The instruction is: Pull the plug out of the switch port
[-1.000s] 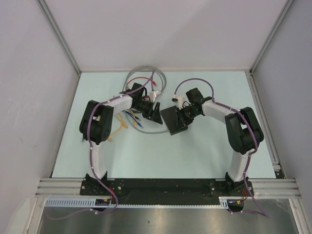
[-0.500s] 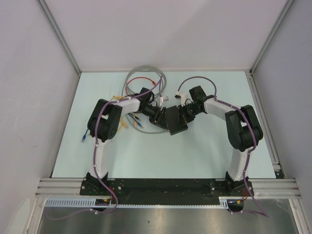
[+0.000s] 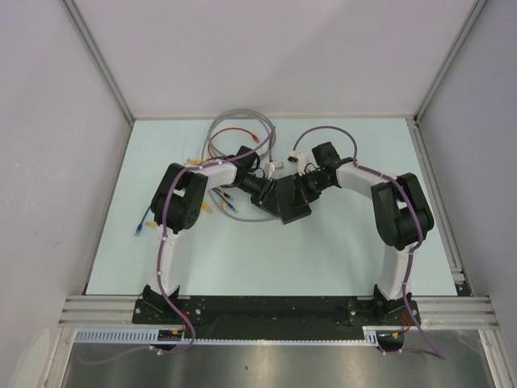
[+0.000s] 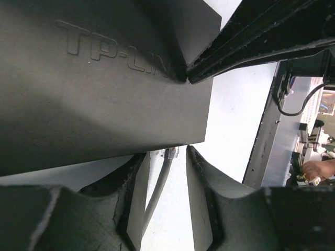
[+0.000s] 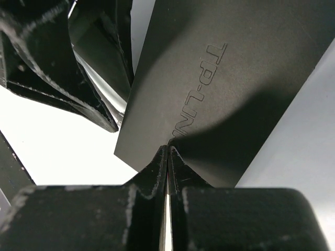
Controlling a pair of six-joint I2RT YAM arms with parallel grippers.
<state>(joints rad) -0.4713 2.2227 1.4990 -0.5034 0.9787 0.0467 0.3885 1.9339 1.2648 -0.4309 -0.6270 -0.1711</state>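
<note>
The switch (image 3: 292, 207) is a flat matte-black box lying mid-table; its embossed top fills the left wrist view (image 4: 94, 94) and the right wrist view (image 5: 230, 78). A clear plug (image 4: 171, 152) on a grey cable (image 4: 156, 191) sits at the switch's edge. My left gripper (image 4: 167, 152) is open, one finger on each side of the plug and cable without touching them; in the top view it (image 3: 265, 196) is at the switch's left edge. My right gripper (image 5: 168, 148) is shut, its tips pressed on the switch's top (image 3: 301, 192).
A coil of grey cable (image 3: 239, 121) and a red cable (image 3: 234, 132) lie behind the left arm. Loose yellow plugs (image 3: 206, 207) and a blue one (image 3: 144, 225) lie to the left. Grey walls enclose the table on three sides.
My left arm has swung right and brought its gripper up to the switch's left edge, around the plug. The right gripper has stayed on the switch.
</note>
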